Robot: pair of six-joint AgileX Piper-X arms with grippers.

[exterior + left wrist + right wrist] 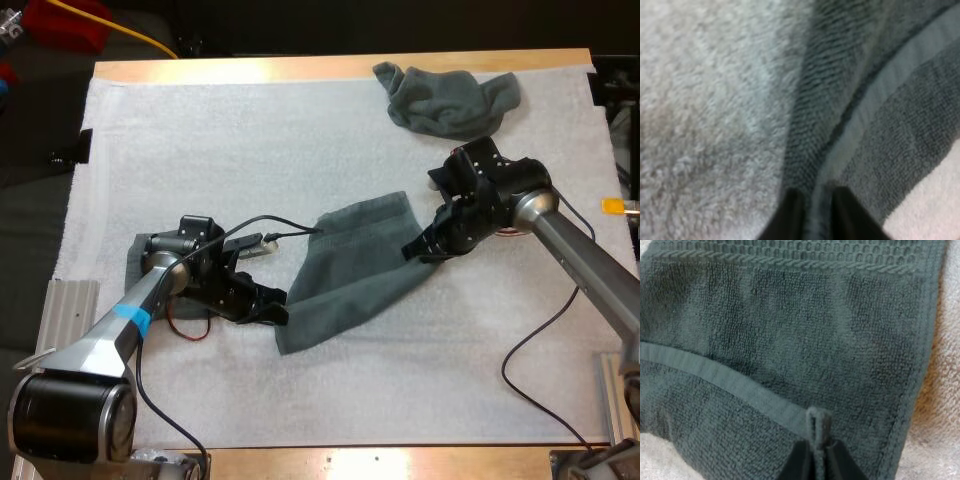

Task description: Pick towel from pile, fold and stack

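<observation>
A dark grey-green towel [350,270] lies stretched across the middle of the mat, folded over on itself. My left gripper [272,305] is shut on its near left corner; in the left wrist view the fingers [790,220] pinch the towel's hemmed edge [865,110]. My right gripper [420,250] is shut on the near right corner; in the right wrist view the fingers [800,462] clamp the towel [790,340] at a small hem loop. A crumpled towel [450,98] lies at the mat's far right. A folded towel [135,270] peeks out under my left arm.
The white mat [200,150] covers the wooden table [300,68]. A thin cable [530,385] trails over the mat at the near right.
</observation>
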